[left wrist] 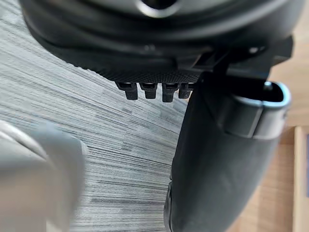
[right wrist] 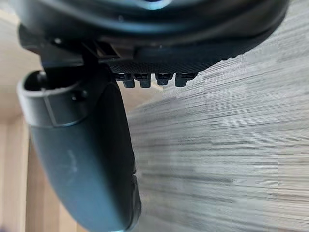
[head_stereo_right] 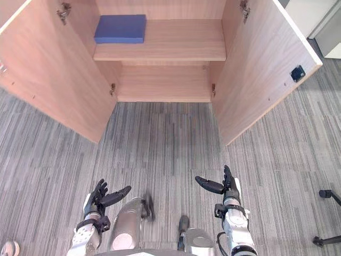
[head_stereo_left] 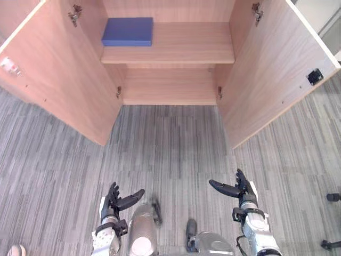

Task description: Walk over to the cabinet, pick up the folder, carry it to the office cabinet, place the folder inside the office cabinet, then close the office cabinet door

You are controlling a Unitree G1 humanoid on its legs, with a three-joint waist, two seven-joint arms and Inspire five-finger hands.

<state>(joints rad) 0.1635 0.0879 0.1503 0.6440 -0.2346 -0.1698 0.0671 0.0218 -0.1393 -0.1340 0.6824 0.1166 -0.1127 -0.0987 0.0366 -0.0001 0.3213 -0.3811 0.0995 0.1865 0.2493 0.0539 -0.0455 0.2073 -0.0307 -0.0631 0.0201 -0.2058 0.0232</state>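
Straight ahead stands a light-brown wooden office cabinet, with both of its flat wooden doors swung wide: the left door angles out to one side and the right door to the other, a small black fitting near the right door's outer edge. Inside, a plain wooden shelf splits the cabinet into an upper and a lower compartment. A flat, rectangular blue folder lies on the shelf in the upper compartment, pushed into the left rear corner, close to the left side wall. The rest of the shelf to its right is bare wood. The lower compartment shows only its wooden back and floor.

In front of the cabinet stretches a grey striped carpet floor. Both dark hands hang low over it, well apart from the folder and outside the cabinet. The left hand has its fingers straight and its thumb spread toward the middle, holding nothing. The right hand mirrors it, fingers straight, thumb reaching inward, also empty. In each wrist view the thumb stands clear of the fingertips, with carpet and the edge of wooden panelling beyond. The folder lies about straight ahead of the left hand and forward and left of the right, nearer the left hand's side.
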